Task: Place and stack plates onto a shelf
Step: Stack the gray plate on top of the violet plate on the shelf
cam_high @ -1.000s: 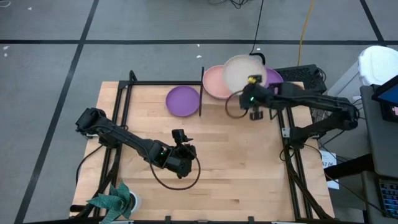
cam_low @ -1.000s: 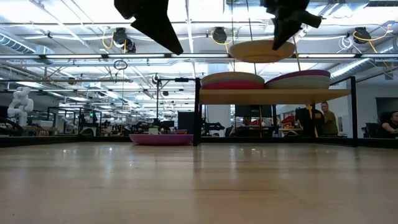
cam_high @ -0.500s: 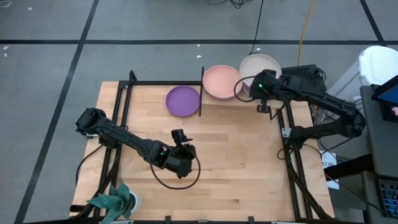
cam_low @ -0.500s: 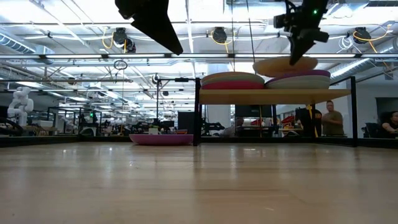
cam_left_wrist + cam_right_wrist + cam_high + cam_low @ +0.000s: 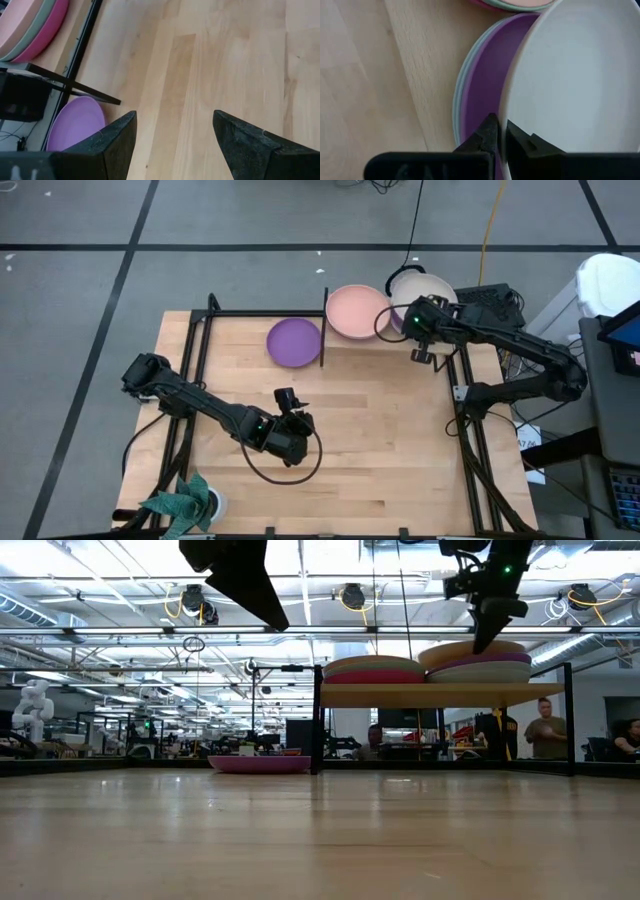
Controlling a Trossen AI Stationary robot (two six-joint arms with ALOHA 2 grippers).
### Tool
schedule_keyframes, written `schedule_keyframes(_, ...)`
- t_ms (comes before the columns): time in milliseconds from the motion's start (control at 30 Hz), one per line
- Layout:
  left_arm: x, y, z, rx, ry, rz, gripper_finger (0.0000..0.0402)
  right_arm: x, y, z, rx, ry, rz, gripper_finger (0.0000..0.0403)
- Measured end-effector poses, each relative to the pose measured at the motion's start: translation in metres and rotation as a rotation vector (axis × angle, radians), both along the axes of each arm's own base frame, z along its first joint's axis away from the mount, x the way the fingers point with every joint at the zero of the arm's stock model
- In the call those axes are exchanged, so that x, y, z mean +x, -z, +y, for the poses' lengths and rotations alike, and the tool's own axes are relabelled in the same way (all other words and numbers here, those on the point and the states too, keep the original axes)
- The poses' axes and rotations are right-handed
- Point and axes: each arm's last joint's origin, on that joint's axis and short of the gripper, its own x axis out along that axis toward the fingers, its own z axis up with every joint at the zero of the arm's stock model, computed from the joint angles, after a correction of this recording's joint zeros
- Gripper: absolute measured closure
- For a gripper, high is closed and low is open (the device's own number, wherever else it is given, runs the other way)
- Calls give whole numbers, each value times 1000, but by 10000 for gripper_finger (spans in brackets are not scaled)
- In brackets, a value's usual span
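Your right gripper (image 5: 499, 134) has its fingers pinched on the rim of the beige plate (image 5: 575, 75), which sits tilted on the purple plate (image 5: 487, 85) of the shelf's (image 5: 440, 694) right stack. Next, release it and lift clear. Your left gripper (image 5: 172, 145) hangs over mid-worktop (image 5: 380, 430), fingers apart and empty; 1 purple plate (image 5: 293, 341) remains off the shelf.

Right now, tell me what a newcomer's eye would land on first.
The right gripper, shut on the rim of the beige plate, holds it tilted on the purple-topped stack at the shelf's right end. Beside it sits the peach-topped stack, and one purple plate lies alone on the table. The left gripper hangs open over bare wood mid-table.
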Motion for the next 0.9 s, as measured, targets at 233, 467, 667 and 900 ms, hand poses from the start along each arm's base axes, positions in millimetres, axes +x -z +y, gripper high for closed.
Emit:
schedule_keyframes(233,0,0,0,-1,-2,-1,135,-2,1,1,20,40,-4,395)
schedule_keyframes(467,0,0,0,-6,-7,-5,135,-1,2,3,83,16,-40,395)
schedule_keyframes(667,-1,1,1,-6,-15,2,135,-1,2,3,85,36,-48,383)
schedule_keyframes(900,-2,5,9,-1,-57,28,135,-2,2,3,75,48,-43,338)
